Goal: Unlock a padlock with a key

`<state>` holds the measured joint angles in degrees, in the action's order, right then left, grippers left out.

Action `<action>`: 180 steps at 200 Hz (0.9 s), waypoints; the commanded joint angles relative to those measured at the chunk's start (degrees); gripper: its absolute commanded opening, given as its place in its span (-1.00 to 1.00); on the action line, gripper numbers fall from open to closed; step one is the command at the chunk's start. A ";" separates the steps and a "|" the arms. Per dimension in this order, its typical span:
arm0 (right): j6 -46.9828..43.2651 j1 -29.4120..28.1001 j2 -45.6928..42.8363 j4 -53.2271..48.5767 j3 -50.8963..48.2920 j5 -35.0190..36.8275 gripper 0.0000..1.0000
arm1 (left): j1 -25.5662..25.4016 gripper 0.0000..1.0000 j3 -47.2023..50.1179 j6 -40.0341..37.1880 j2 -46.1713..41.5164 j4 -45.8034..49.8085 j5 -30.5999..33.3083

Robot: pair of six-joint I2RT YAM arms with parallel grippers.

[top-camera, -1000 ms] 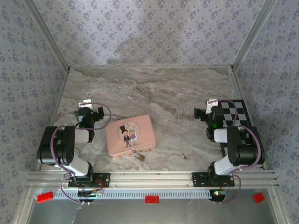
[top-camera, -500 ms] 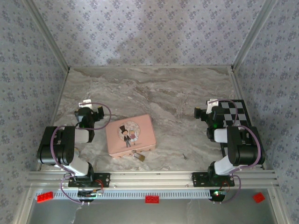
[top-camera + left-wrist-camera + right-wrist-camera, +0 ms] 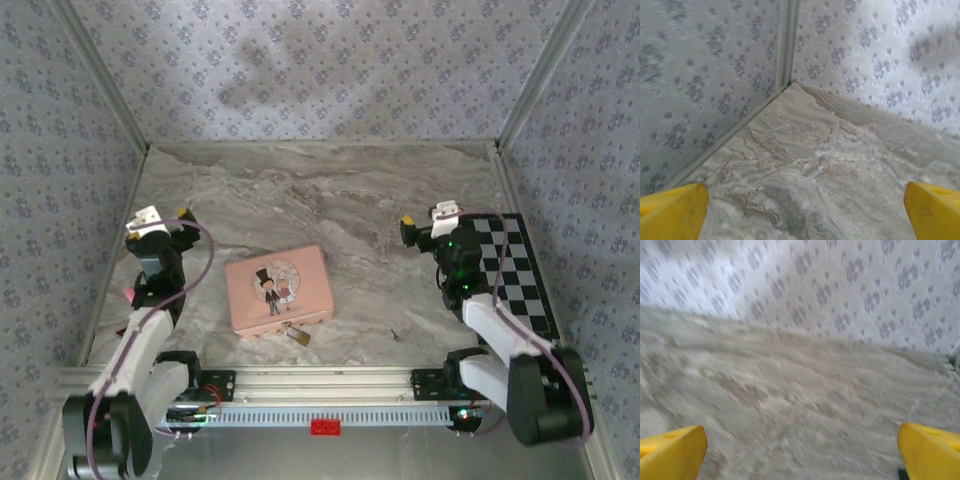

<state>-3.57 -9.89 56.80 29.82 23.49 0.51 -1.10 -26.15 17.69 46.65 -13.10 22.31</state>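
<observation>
The padlock is found at the near edge of the pink tin, back toward the bases from both grippers and roughly between them. The key is laid on the desk, apart from the padlock, back toward the base from the right gripper and slightly to its left. The right arm is judged the nearer one for the key. The key's long axis cannot be told. The left gripper is held beyond the tin's left side. Both grippers are spread wide and nothing is held.
</observation>
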 commanded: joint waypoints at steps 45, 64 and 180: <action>34.56 1.48 -20.02 -34.94 11.09 -6.12 0.98 | 0.40 1.00 -8.85 21.94 -20.81 39.31 -6.76; 33.36 1.27 -22.71 -39.42 11.15 -10.31 0.98 | 0.40 1.00 -7.64 18.93 -23.27 40.57 -18.65; 51.71 -40.68 -6.24 -74.59 19.05 15.03 0.80 | -36.49 1.00 -6.01 4.24 -5.33 25.59 -21.59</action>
<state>38.83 -45.84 49.12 -36.84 41.89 11.05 -33.12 -30.96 28.75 37.56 18.74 -2.96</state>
